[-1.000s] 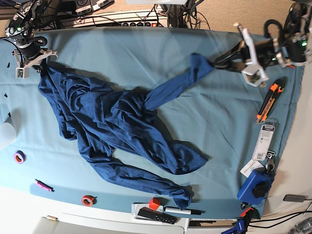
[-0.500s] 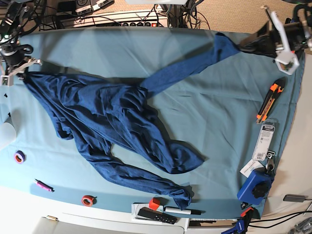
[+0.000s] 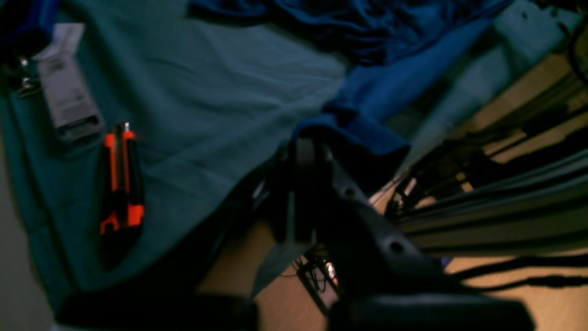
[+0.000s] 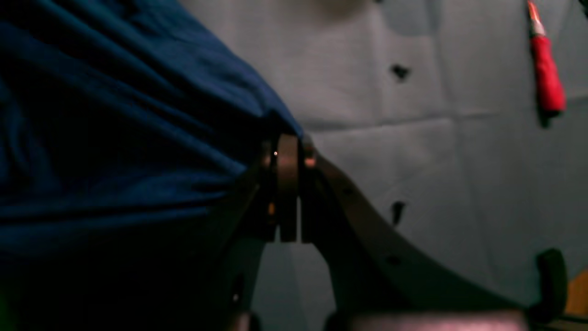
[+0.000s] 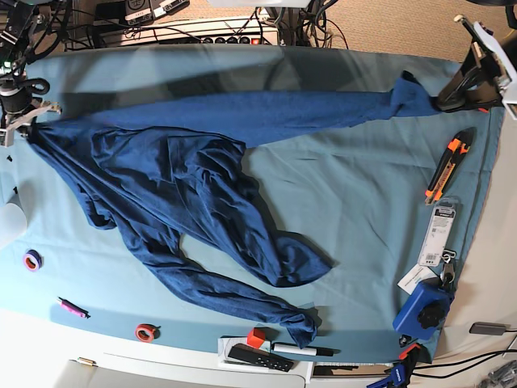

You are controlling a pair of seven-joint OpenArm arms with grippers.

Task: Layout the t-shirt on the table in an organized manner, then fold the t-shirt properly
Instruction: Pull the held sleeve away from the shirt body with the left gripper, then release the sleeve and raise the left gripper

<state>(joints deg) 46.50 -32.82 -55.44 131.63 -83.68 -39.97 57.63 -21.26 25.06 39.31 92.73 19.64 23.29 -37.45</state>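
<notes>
The dark navy t-shirt (image 5: 186,194) lies wrinkled on the teal-covered table (image 5: 363,194). One long band of it is stretched straight along the far side. My left gripper (image 5: 440,101) is at the far right corner, shut on the end of that band. In the left wrist view the fingers (image 3: 303,151) pinch blue fabric (image 3: 363,133) over the table's edge. At the far left edge my right gripper (image 5: 24,123) is shut on the shirt's other end. The right wrist view shows its fingertips (image 4: 287,151) closed on navy cloth (image 4: 115,128). A sleeve trails toward the front edge (image 5: 299,323).
An orange-black utility knife (image 5: 446,167), a packaged item (image 5: 439,234) and a blue tool (image 5: 422,311) lie along the right side. Tape rolls (image 5: 32,260) (image 5: 146,332), a pink pen (image 5: 71,307) and a remote (image 5: 258,356) sit near the front. Cables run behind the table.
Both grippers have pulled apart toward the table's far corners. The shirt's band, slack and angled before, is now drawn straight along the far side, and the body has spread leftward.
</notes>
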